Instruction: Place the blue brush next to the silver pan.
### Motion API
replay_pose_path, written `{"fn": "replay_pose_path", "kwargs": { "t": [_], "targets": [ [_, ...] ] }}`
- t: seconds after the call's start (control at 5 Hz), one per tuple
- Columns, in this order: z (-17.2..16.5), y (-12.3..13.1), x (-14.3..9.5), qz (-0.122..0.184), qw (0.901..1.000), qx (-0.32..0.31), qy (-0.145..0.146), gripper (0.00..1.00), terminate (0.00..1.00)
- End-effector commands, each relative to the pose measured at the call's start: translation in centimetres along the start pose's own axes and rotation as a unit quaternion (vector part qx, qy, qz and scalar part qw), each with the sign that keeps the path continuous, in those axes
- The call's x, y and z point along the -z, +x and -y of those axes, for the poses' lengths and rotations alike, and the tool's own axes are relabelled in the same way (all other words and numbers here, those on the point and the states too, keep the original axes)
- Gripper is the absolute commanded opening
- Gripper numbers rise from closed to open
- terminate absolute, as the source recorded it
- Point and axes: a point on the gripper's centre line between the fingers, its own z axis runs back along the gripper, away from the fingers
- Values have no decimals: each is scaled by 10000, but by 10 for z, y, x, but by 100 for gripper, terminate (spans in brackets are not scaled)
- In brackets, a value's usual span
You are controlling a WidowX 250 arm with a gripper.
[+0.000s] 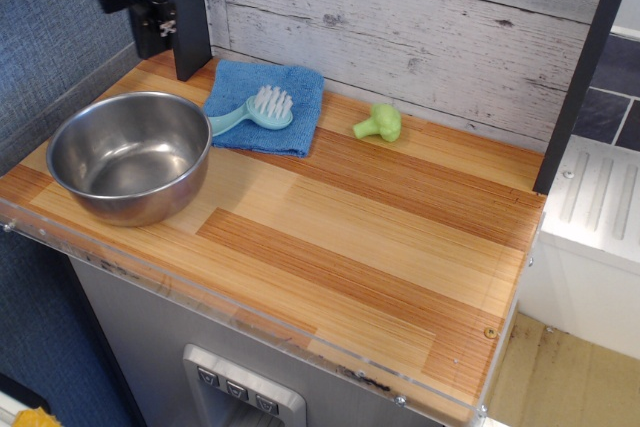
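The blue brush lies on a darker blue cloth at the back of the wooden counter, white bristles up, its handle pointing left toward the silver pan. The handle's end is hidden behind the pan's rim. The pan stands upright at the left front of the counter. My black gripper hangs in the air at the upper left, above the pan's far side and left of the brush. Its fingers are dark and hard to make out against the dark post, but they are open. It holds nothing that shows.
A small green toy vegetable lies right of the cloth near the plank back wall. A dark post stands at the back left, another at the right. The counter has bare wood across its middle and right.
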Motion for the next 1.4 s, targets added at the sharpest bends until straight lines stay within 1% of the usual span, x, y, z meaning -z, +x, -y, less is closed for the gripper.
{"fn": "replay_pose_path", "kwargs": {
  "t": [0.0, 0.4, 0.6, 0.8, 1.0, 1.2],
  "targets": [
    [10, 31, 5, 433, 9939, 966, -298, 100, 0],
    [21, 65, 23, 482, 9921, 1087, -412, 100, 0],
    [29, 76, 36, 458, 9920, 1075, -474, 100, 0],
    [38, 77, 52, 393, 9925, 1011, -564, 100, 0],
    [45, 67, 65, 208, 9928, 1011, -607, 100, 0],
    [52, 63, 77, 96, 9924, 997, -708, 100, 0]
  ]
}}
